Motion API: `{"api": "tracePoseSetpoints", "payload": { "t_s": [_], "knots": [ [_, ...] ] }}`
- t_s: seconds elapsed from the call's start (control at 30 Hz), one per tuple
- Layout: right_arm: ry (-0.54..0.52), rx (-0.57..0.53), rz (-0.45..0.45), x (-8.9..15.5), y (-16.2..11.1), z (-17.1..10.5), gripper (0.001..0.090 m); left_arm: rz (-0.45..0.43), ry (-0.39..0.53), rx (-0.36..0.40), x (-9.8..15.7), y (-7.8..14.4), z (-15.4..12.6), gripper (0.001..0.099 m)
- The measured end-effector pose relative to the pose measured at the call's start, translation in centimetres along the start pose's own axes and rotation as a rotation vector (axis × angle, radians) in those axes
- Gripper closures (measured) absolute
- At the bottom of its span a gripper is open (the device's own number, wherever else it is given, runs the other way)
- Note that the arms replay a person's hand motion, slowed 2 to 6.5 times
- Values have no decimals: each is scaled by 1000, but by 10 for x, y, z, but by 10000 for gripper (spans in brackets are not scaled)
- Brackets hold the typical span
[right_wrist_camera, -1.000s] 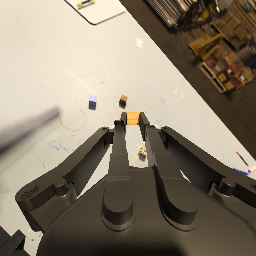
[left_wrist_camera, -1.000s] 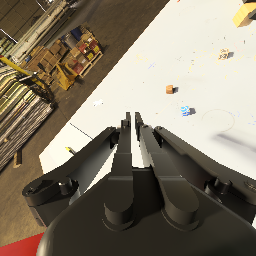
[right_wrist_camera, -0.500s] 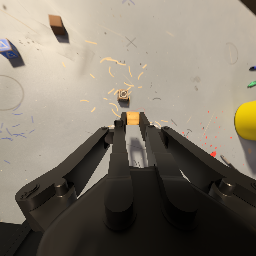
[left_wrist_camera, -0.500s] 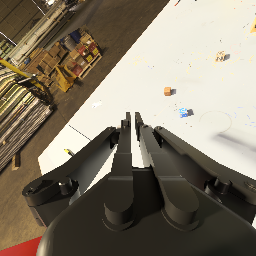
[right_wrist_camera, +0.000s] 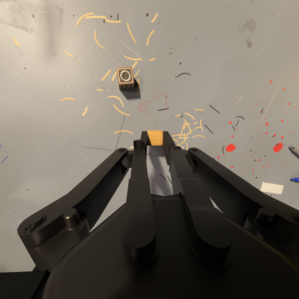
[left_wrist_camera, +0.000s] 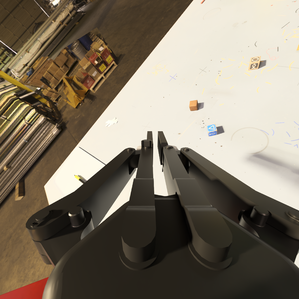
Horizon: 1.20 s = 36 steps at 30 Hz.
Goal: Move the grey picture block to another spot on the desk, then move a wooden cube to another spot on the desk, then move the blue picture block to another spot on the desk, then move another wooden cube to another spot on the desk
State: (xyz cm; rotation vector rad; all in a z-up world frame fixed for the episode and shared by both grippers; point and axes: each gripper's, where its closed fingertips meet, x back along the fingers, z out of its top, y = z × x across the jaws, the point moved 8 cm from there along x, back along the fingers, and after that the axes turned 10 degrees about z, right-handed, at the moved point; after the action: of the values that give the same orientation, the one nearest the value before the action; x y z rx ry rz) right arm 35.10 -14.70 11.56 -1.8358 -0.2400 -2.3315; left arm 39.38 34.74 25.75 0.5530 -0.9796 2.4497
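Carrying a light wooden cube (right_wrist_camera: 155, 138) clamped between the fingertips of the right gripper (right_wrist_camera: 155, 137), above the desk (right_wrist_camera: 48, 129), over a patch of yellow scribbles and red spatter. Whether hanging clear of the surface or touching it: impossible to tell.

Resting on the desk just ahead and to the left of that cube: the grey picture block (right_wrist_camera: 125, 78), upright, ringed face up, apart from everything else. Probably already shifted, judging by the cube now in hand, so likely working through the second step.

Idling near the desk's long edge beside the floor: the left gripper (left_wrist_camera: 154, 135), fingers nearly together with a narrow gap, gripping nothing.

Waiting toward the middle of the desk, well apart from both grippers: the blue picture block (left_wrist_camera: 212, 130) and, just beyond it, a darker wooden cube (left_wrist_camera: 193, 105). Both apparently untouched, leaving steps three and four, plus setting down the held cube.
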Motion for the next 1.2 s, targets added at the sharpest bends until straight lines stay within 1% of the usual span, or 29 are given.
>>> {"api": "tracePoseSetpoints", "payload": {
  "t_s": [0.13,0.27,0.47,0.8,1.03,1.17,1.2],
  "knots": [
    [-4,-41,2,-3,3,-3,645,0,-1,-1,0,1,0,907],
    [-1,-76,22,-5,4,-5,645,1,-4,-2,0,1,0,907],
    [3,-111,35,-5,7,-7,645,-1,-8,-5,-1,2,0,907],
    [-18,-122,42,-10,10,-11,645,-1,-7,-8,0,2,0,908],
    [-13,-133,39,-13,12,-13,648,1,-5,-8,0,2,0,908],
    [-5,-144,60,-12,12,-13,648,0,-5,-7,1,2,0,908],
    [-1,-146,69,-11,11,-13,636,0,-5,-7,1,2,0,908]
  ]
}}
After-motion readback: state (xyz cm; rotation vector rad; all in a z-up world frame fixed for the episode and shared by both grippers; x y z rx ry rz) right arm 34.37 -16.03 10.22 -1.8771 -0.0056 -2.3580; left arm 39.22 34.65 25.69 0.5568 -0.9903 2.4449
